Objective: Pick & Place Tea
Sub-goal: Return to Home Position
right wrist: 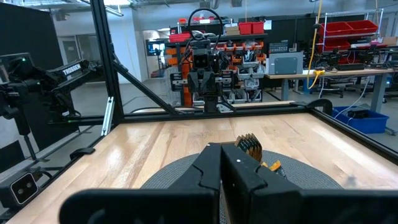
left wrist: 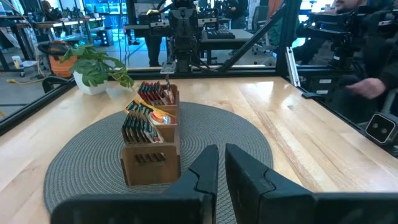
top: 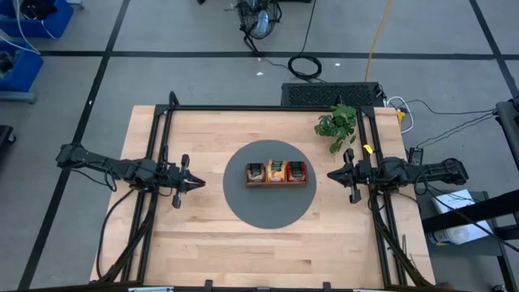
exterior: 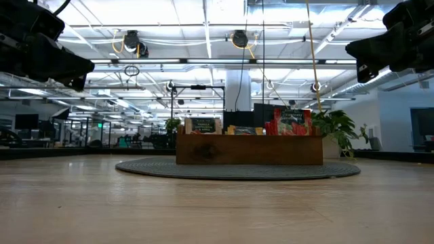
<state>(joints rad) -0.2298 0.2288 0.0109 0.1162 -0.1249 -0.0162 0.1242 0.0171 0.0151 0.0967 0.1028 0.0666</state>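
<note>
Small flat square tea sachets [top: 276, 171] stand on edge in a brown wooden tray [top: 276, 185] with three compartments. Seen from above, cream ones with dark green print fill the left compartment, orange-yellow the middle, red the right. The tray sits at the centre of a round grey mat [top: 243, 207] on the table [top: 203, 251]. The left gripper [top: 197, 183] and right gripper [top: 330, 173] hover on either side, well apart from the tray, each with its fingers together.
</note>
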